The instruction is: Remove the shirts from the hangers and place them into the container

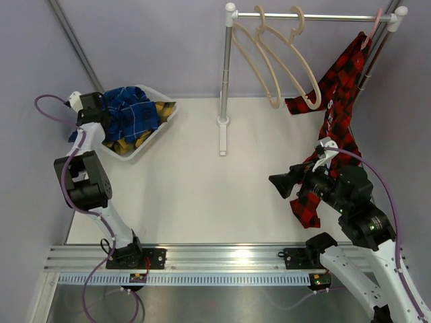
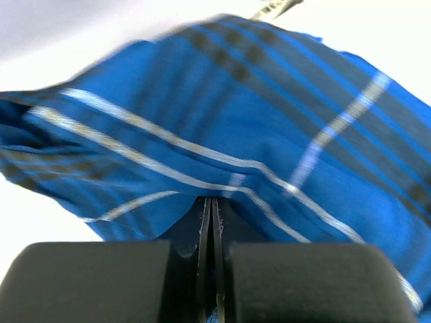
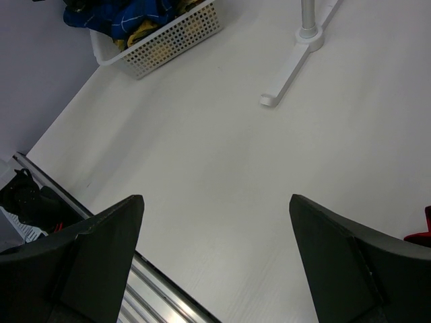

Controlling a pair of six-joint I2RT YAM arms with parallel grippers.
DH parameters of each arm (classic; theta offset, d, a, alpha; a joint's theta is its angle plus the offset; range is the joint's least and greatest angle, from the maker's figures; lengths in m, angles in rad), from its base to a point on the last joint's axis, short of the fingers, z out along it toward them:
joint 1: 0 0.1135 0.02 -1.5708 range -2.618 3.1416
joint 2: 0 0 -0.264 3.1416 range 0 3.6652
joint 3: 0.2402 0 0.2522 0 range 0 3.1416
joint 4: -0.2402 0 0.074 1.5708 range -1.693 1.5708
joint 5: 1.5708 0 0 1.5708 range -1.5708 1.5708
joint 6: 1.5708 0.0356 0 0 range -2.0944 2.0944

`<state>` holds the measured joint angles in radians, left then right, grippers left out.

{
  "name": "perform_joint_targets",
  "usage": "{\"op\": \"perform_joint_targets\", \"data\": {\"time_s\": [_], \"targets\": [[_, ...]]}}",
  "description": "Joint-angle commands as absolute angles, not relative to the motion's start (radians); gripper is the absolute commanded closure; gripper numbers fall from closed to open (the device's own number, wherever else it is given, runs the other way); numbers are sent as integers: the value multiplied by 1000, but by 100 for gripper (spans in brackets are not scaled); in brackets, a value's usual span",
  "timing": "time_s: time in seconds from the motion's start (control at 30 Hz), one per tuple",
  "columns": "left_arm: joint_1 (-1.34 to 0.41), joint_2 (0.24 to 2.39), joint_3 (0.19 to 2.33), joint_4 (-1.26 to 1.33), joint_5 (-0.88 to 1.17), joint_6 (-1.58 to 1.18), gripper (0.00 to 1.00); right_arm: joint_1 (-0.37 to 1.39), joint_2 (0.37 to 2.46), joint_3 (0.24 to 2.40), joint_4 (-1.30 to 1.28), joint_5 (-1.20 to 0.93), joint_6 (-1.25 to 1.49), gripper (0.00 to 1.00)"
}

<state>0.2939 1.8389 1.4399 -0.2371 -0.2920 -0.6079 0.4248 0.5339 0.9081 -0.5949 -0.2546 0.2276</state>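
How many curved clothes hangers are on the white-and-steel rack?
3. Two pale beige hangers hang empty side by side on the rail. One pinkish hanger at the rail's right end carries the red-and-black plaid shirt, which hides most of it.

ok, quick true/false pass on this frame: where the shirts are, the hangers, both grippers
1. The red-and-black shirt hangs from the rack on a pinkish hanger. True.
2. The basket is empty. False: the blue shirt and the yellow-and-black shirt lie in it.
3. The right gripper is shut on the red-and-black shirt. False: it is open with nothing between its fingers.
4. Two beige hangers on the rail are bare. True.
5. The left gripper is open. False: it is shut, right at a fold of the blue shirt. Whether cloth is pinched cannot be told.
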Motion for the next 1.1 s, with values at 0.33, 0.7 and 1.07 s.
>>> {"op": "perform_joint_targets", "data": {"time_s": [0.33, 0.7, 1.07], "targets": [[118, 1851, 1456, -164, -243, -529, 100, 436, 584, 911, -574, -272, 218, 1], [54, 1959, 1417, -264, -178, -603, 95, 436, 623, 917, -561, -287, 221, 1], [54, 1652, 1428, -339, -198, -546, 24, 436, 603, 914, -554, -305, 224, 1]]}}
